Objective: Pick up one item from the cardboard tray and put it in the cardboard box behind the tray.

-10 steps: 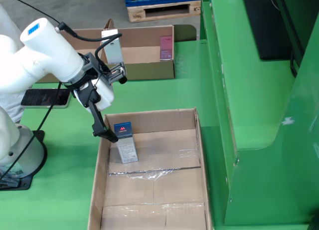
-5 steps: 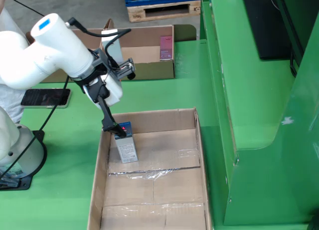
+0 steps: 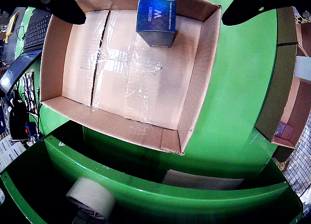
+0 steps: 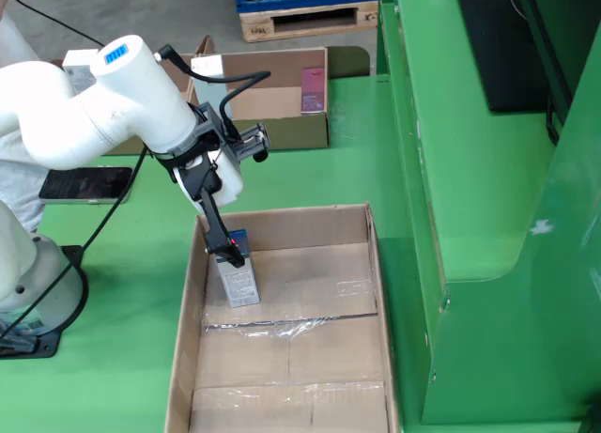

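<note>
Tape roll [image 3: 91,197] sits closest to the lens; beyond it, the hand [image 3: 150,8] hangs spread wide, gripping nothing, blue box [image 3: 156,22] upright between its fingers inside the tray [image 3: 192,93].

item: small blue box [image 3: 156,21] [image 4: 239,275] — white lettering, standing upright
place: inside the cardboard tray [image 3: 194,102] [image 4: 282,358], by its wall nearest the robot arm
cardboard box: open-topped — behind the tray

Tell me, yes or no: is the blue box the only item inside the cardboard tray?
Yes. In the wrist view the blue box stands alone by the far wall of the cardboard tray, whose taped floor holds nothing else.
</note>
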`<move>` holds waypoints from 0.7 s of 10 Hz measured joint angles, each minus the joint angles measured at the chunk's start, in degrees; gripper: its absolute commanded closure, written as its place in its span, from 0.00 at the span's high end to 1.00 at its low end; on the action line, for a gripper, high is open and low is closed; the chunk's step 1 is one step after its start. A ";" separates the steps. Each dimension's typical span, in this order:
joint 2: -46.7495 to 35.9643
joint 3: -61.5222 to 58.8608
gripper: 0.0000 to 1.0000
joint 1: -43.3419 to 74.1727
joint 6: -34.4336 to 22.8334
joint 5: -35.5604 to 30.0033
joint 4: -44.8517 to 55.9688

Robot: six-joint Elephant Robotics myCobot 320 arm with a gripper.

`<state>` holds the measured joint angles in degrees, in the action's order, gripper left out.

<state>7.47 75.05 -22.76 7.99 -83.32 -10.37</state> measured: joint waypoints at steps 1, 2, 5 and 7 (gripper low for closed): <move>0.08 -0.08 1.00 0.00 0.00 -0.08 0.00; 2.28 -2.81 1.00 1.93 -0.79 -2.10 2.11; 5.36 -6.32 1.00 2.55 -1.14 -2.63 4.66; 7.82 -9.05 1.00 4.22 -1.05 -3.25 6.95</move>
<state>15.29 66.00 -18.54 6.94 -86.57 -3.42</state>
